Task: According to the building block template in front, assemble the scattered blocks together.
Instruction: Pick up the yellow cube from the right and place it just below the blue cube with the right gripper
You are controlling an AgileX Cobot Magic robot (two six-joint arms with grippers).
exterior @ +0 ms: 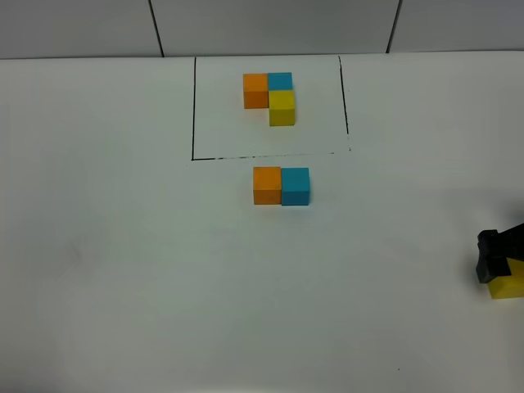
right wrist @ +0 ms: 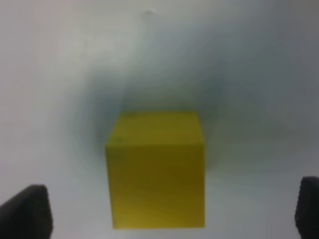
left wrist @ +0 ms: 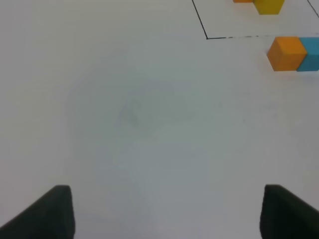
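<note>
The building block template point(exterior: 270, 97) is a black-lined rectangle at the back holding joined orange, blue and yellow cubes in an L. Just in front of it, the loose orange cube point(exterior: 267, 185) and loose blue cube point(exterior: 295, 186) sit side by side, touching; both also show in the left wrist view, orange point(left wrist: 286, 53) and blue point(left wrist: 310, 54). The loose yellow cube point(exterior: 508, 282) sits at the far right edge. My right gripper point(right wrist: 169, 214) is open, its fingers wide on either side of the yellow cube point(right wrist: 157, 167), not touching it. My left gripper point(left wrist: 167, 214) is open and empty over bare table.
The white table point(exterior: 123, 246) fills the view, with a tiled wall point(exterior: 270, 24) behind it. The rectangle's near left corner point(left wrist: 207, 37) and the template's yellow cube point(left wrist: 269, 6) show in the left wrist view.
</note>
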